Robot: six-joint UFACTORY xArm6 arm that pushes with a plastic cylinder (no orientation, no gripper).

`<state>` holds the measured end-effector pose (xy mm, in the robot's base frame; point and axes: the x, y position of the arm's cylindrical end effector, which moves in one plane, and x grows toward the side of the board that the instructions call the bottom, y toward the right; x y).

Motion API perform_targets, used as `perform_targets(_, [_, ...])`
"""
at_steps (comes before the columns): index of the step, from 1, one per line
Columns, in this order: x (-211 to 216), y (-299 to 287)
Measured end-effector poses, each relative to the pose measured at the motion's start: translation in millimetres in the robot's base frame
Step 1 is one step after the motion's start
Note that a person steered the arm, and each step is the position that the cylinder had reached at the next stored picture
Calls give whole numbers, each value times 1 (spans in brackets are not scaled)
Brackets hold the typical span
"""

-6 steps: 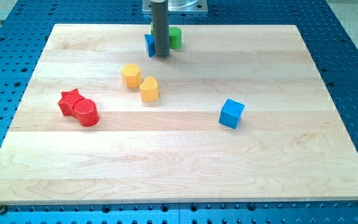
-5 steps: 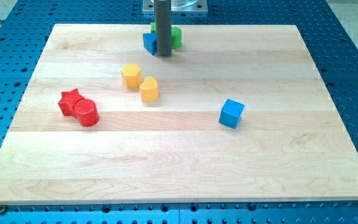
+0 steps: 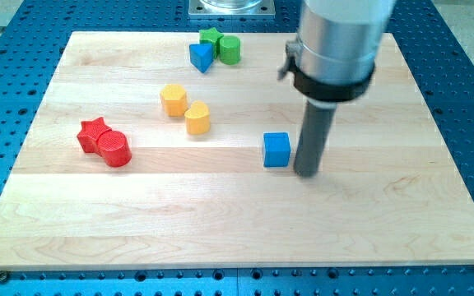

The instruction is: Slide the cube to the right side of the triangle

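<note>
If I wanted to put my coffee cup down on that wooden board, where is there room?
The whole strip along the view's bottom, below the red blocks and blue cube, is bare. So is the right side beyond my tip. It is crowded around the blue triangle and yellow blocks.

A robotics lab, set up for a tabletop pushing rig.

The bench (image 3: 245, 222) is a pale wooden board laid on a blue metal plate (image 3: 467, 99) drilled with a regular grid of holes, the kind of mounting base used for test fixtures. At twelve o'clock a grey metal bracket (image 3: 232, 6) is fixed at the board's far edge. A machined silver cylinder (image 3: 338, 41) with a black collar carries a dark rod down to my tip (image 3: 306, 172). Scattered on the wood are small moulded plastic shapes in plain colours, like the red star (image 3: 94, 131) at nine o'clock: test pieces, not household things.
</note>
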<state>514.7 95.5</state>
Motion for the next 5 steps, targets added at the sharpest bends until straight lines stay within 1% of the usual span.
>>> perform_targets(1, [-43,-61])
perform_targets(2, [-121,-41])
perform_targets(3, [-185,-35])
perform_targets(4, [-195,-32])
perform_targets(5, [-205,27])
